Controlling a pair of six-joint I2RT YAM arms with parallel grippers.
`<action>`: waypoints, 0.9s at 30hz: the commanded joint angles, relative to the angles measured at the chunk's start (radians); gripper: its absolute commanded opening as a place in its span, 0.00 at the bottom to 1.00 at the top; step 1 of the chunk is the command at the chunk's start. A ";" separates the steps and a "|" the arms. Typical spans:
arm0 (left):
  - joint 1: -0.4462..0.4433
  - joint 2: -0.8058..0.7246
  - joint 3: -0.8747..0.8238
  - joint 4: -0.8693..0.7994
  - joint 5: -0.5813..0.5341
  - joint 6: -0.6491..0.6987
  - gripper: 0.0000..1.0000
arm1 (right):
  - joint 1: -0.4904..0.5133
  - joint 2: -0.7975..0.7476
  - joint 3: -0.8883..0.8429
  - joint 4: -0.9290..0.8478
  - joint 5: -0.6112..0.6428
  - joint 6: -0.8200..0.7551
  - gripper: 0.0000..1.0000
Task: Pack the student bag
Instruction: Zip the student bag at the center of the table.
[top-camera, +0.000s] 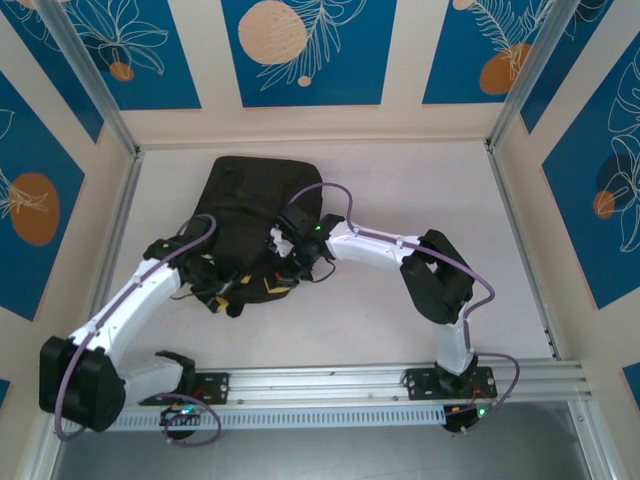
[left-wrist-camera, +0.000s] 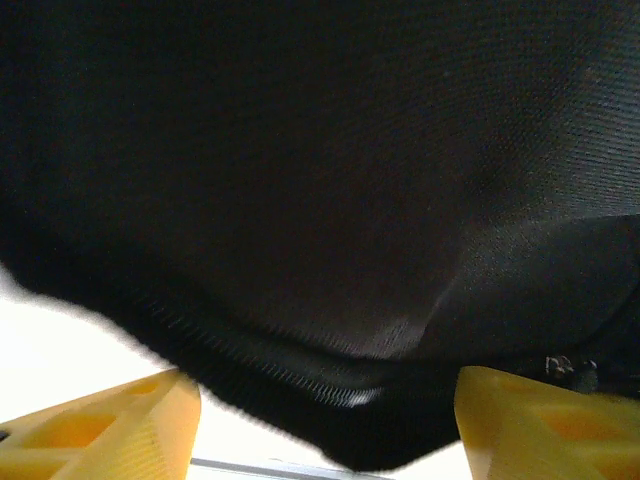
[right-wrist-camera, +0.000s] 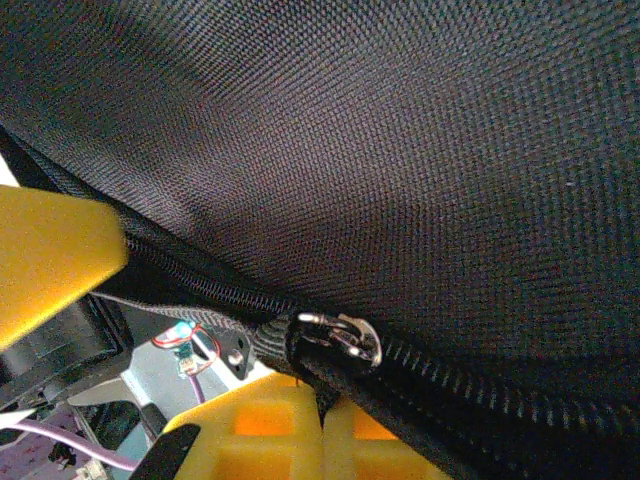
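Student bag (top-camera: 250, 205), black and soft, lies on the pale counter (top-camera: 420, 200), left of centre, between the two arms. Right hand (right-wrist-camera: 322, 420) has its yellow fingers pressed together on the bag's zipper edge, just below the metal slider (right-wrist-camera: 340, 335). Left hand (left-wrist-camera: 328, 400) has its fingers apart, with black fabric sagging between them.

Left arm (top-camera: 130, 300), right arm (top-camera: 380, 245) bent inward, wrists near; left gripper (left-wrist-camera: 325, 390) jaws apart, right gripper (right-wrist-camera: 322, 405) jaws clamped.
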 joint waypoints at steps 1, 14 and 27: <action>-0.055 0.079 0.062 0.051 -0.028 -0.043 0.61 | -0.005 -0.022 -0.035 0.031 -0.011 0.016 0.00; 0.009 0.032 0.097 -0.065 -0.192 0.064 0.00 | -0.007 0.008 0.059 0.034 -0.056 0.007 0.00; 0.230 0.048 0.183 -0.114 -0.173 0.245 0.00 | -0.003 0.106 0.273 -0.136 0.011 -0.025 0.00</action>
